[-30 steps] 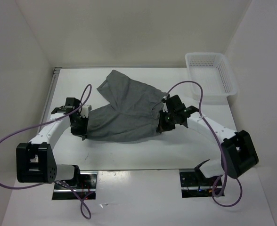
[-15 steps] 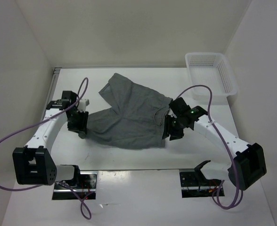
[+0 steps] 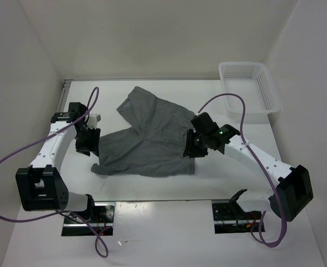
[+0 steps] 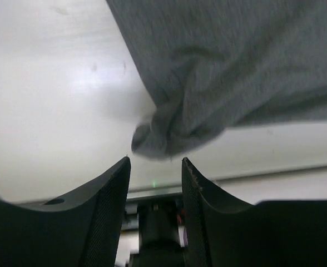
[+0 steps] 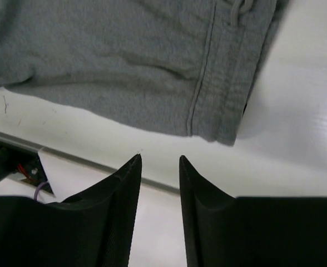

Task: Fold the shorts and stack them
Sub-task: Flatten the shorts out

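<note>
Lying crumpled, the shorts [image 3: 151, 143] — left pincer [image 4: 155, 161] and right pincer [image 5: 159, 158] narrowly parted, gripping nothing.

Just past the left gripper [image 4: 155, 161] a bunched corner of the shorts [image 4: 236, 67] blocks the way; bare table [image 4: 52, 111] opens leftward. Past the right gripper [image 5: 159, 157]: bare strip (narrow), then cloth.

The shorts [image 3: 152, 144] are soft mid-grey knit cloth, matt and slightly fuzzy, with stitched seams visible in the upper right of the right wrist view. The table [image 3: 152, 183] is smooth white with a faint sheen and a few small scuffs; the basket [image 3: 271, 92] at upper right is white plastic mesh. The fingers [image 4: 105, 217] are matt black with a finely dotted inner face.
</note>
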Controlling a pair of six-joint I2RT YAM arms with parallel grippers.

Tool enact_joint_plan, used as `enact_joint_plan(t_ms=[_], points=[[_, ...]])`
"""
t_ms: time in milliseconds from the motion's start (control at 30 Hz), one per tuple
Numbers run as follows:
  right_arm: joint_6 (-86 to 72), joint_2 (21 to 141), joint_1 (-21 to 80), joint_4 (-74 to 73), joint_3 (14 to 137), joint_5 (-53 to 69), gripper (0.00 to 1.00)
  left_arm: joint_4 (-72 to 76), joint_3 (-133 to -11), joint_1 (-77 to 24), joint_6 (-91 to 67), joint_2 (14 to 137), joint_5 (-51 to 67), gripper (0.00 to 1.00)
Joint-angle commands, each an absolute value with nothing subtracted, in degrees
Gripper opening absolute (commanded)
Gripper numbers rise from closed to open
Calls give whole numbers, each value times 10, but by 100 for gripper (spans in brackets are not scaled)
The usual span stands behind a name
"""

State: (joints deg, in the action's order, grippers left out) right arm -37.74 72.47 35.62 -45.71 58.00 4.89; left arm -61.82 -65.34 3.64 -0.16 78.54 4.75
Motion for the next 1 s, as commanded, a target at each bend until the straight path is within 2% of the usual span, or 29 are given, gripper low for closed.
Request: enact_joint_plan(t_ms=[0,100,167,333,733,967], points=[[-382,747,359,-353,561,26,36,-470,-606,42,0,780,67,50],[-361,779,359,-341,550,12,34,-302,-589,42,0,821,48,48],[-361,786,359,-331,526,5,34,-268,-598,47,0,852,40,44],[-395,786,365,-283,475,-1,34,-294,-636,68,0,959,55,43],[-410,797,370,-258,449,4,35,-279,-614,76,0,989,112,44],[-410,804,370,-258,449,4,36,-267,-620,76,0,1019,70,44]])
